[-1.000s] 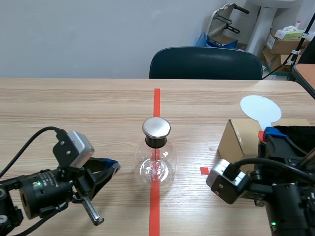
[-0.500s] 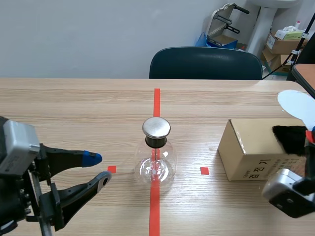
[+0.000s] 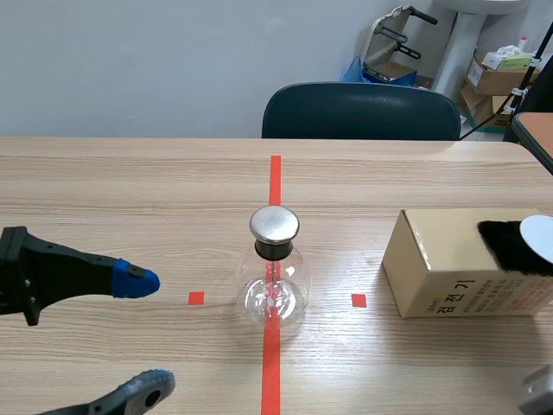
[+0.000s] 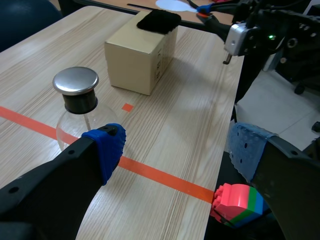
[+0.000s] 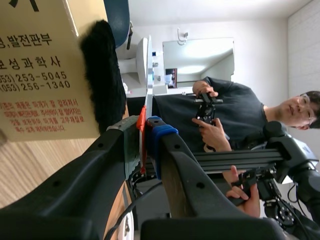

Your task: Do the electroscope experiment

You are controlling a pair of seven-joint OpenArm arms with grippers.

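The electroscope (image 3: 275,281), a clear glass flask with a round metal cap (image 3: 275,224), stands on the red tape line at mid-table. My left gripper (image 3: 138,337) is open wide to the flask's left, nothing between its blue pads. In the left wrist view the flask (image 4: 77,102) stands ahead of the left finger (image 4: 106,150). My right gripper (image 5: 146,137) is shut on the red handle (image 5: 141,131) of a thin white disc paddle (image 5: 149,65). In the scene view the disc (image 3: 539,235) shows at the right edge, over a black fur cloth (image 3: 510,246).
The cloth lies on a cardboard box (image 3: 449,277) right of the flask. A dark chair (image 3: 361,111) stands beyond the far edge. A coloured toy brick (image 4: 237,205) sits below the table's near edge. A person (image 5: 235,115) is off beyond the table's right side.
My left gripper has gone from shut to wide open and drawn back to the left. The right arm has swung rightward, mostly out of the scene view, carrying the paddle over the cloth.
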